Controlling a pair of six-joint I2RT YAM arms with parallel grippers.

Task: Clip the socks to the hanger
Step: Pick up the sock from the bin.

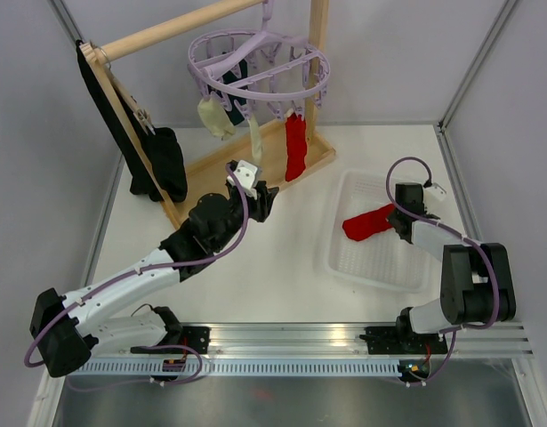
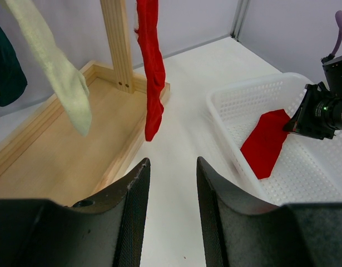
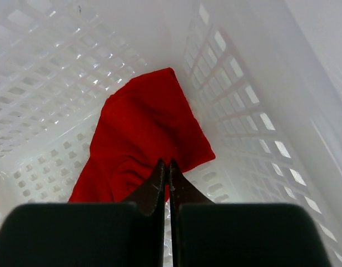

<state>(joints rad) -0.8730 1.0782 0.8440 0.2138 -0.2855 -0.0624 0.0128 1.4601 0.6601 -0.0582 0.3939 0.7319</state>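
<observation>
The lavender hanger (image 1: 255,67) hangs from the wooden rack. Clipped to it are a dark teal sock (image 1: 236,76), two cream socks (image 1: 217,116) and a red sock (image 1: 295,147). A second red sock (image 1: 368,221) lies in the white basket (image 1: 380,267). My right gripper (image 1: 399,216) is down in the basket, its jaws shut on that sock's puckered near edge (image 3: 143,128). My left gripper (image 2: 172,164) is open and empty above the table, in front of the rack's base. The hanging red sock (image 2: 150,67) and a cream one (image 2: 54,72) are ahead of it.
The wooden rack (image 1: 317,53) stands at the back with a long black cloth (image 1: 162,160) draped on its left side. Its flat base board (image 2: 65,156) lies just ahead of my left gripper. The basket wall (image 3: 243,111) rises close to the right of my right gripper.
</observation>
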